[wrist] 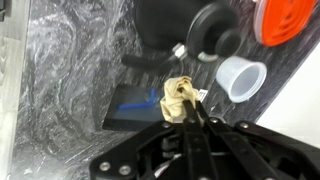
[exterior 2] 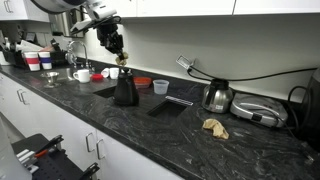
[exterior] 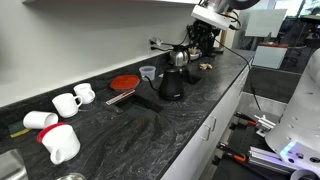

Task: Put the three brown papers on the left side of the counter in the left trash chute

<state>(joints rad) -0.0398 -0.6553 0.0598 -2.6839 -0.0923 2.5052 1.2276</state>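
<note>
Tool [wrist: 186, 112] tight on brown paper [wrist: 177, 97], aloft

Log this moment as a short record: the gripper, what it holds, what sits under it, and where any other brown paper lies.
gripper: the gripper is shut on the held brown paper, raised above the counter
under the gripper: black kettle; the wrist view also shows a dark rectangular opening with something blue in it
loose brown paper: crumpled on the counter, in front of the silver kettle
third paper: not seen in any view
nearby: red plate, small white cup
</note>
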